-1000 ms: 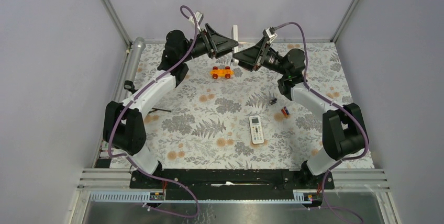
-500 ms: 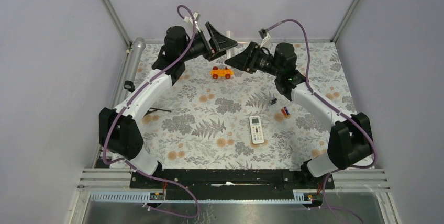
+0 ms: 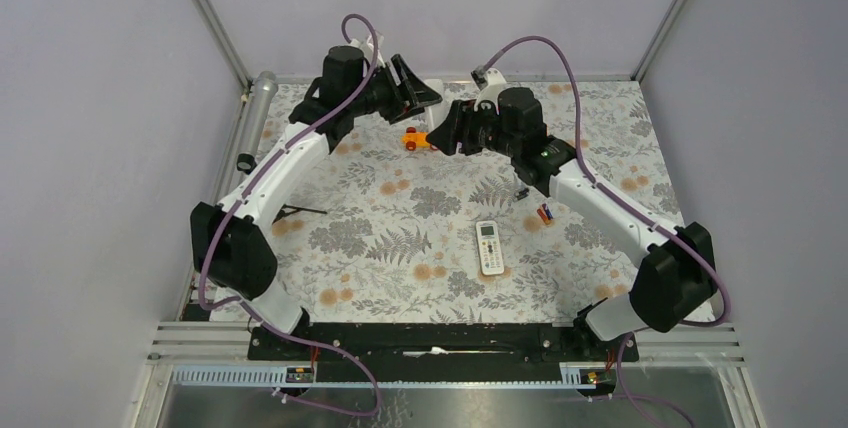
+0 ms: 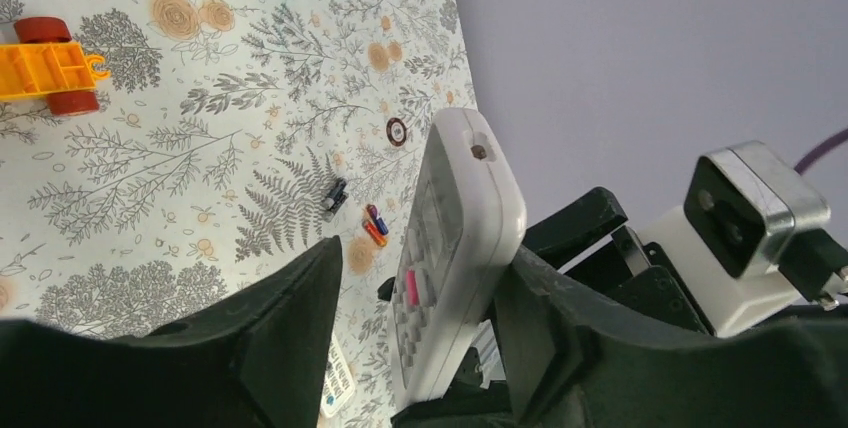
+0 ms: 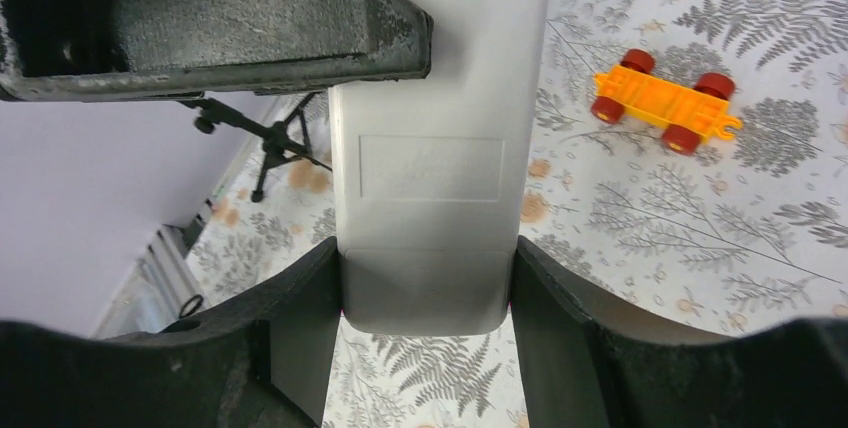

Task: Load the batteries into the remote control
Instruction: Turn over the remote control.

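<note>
The remote control [image 5: 440,148] is aloft at the table's [image 3: 380,188] 12 o'clock. The batteries [image 3: 544,213] lie at 3 o'clock, a second remote [image 3: 489,247] at 5.

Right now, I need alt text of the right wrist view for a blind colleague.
The right gripper clamps one end of the remote control, its grey back facing the camera. A black finger of the left gripper crosses the top left; an orange toy car sits on the floral table.

Left gripper [image 3: 428,98], right gripper [image 3: 436,138] & the slim white-edged remote control w/ light-grey back [image 5: 440,148] between them now sit lower, closer to the orange plastic toy cart w/ red wheels [image 3: 413,137]. Right gripper overlaps cart's right end. Right elbow is farther from cart.
</note>
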Tool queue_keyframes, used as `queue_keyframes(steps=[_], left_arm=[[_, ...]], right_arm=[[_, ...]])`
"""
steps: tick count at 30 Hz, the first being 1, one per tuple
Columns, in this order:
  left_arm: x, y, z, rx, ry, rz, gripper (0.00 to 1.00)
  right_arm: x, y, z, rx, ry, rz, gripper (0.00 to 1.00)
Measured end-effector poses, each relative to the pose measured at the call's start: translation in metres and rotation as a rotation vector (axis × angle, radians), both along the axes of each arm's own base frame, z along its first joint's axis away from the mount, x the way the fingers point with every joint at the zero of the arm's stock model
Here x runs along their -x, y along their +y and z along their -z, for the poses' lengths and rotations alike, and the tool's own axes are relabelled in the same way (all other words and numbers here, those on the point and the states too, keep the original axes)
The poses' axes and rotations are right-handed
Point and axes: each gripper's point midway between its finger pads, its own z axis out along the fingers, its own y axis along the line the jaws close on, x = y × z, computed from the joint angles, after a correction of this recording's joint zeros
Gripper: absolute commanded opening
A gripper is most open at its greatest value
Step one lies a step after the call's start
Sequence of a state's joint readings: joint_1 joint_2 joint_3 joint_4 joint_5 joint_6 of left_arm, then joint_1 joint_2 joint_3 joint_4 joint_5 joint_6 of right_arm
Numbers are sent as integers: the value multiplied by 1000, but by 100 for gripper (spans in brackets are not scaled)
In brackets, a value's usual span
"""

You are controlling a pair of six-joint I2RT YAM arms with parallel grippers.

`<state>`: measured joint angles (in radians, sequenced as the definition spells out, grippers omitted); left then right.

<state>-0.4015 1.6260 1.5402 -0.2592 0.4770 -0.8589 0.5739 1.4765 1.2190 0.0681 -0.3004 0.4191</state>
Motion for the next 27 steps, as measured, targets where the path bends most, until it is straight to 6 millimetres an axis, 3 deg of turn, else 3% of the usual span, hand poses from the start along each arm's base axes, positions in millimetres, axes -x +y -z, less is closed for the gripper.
queue_keyframes(steps=[6, 7, 9, 12, 15, 18, 24, 27], left_arm=[[3, -4, 10, -25, 19, 14, 25], [4, -6, 12, -29, 21, 19, 19], [4, -7, 18, -45, 22, 26, 1], [3, -8, 23, -48, 34, 34, 0], [2, -5, 23, -46, 34, 40, 0], [-5, -1, 13, -8, -5, 46, 0], [-20, 31, -10, 93, -63, -10, 0], [-23, 43, -32, 164, -97, -45, 0]], right_arm=[[-2, -7, 13, 100, -16, -4, 42], [-2, -7, 15, 111, -15, -9, 46], [-2, -7, 20, 124, -6, -13, 63], [-2, -7, 25, 128, 15, -10, 98], [-1, -4, 20, 88, 36, -2, 100], [-2, -2, 1, -34, 56, 3, 100], [-12, -25, -39, -356, 139, 62, 99], [-18, -25, -55, -504, 205, 66, 95]])
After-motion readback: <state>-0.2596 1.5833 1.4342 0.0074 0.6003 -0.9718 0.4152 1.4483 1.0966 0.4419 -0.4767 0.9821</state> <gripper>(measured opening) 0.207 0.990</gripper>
